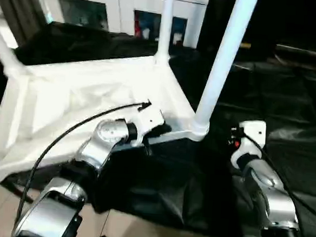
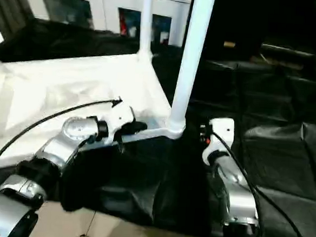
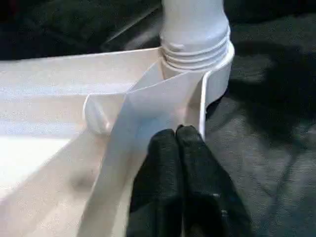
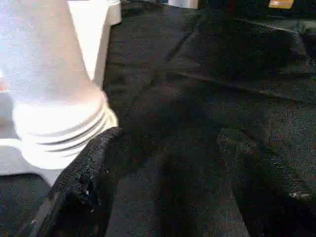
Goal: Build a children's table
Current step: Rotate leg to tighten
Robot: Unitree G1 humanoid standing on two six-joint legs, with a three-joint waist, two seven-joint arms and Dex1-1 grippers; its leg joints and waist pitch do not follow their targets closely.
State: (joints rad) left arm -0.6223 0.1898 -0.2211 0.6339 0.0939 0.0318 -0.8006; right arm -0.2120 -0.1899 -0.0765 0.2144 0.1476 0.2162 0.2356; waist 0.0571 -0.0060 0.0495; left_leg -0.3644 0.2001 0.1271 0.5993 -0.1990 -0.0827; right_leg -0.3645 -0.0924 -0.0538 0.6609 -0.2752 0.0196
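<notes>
The tabletop lay upside down on a black sheet, its left end cut off by the frame. Legs rose from its right corners, tops out of view. The left gripper, fingers pressed together, touched the rim by the near-right socket. The right gripper, fingers apart and empty, hovered just beside that leg

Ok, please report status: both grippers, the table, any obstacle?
Left gripper shut, tips at white plastic ribbed tabletop rim. Right gripper open, empty, beside near white tube leg. Nothing in the way.
</notes>
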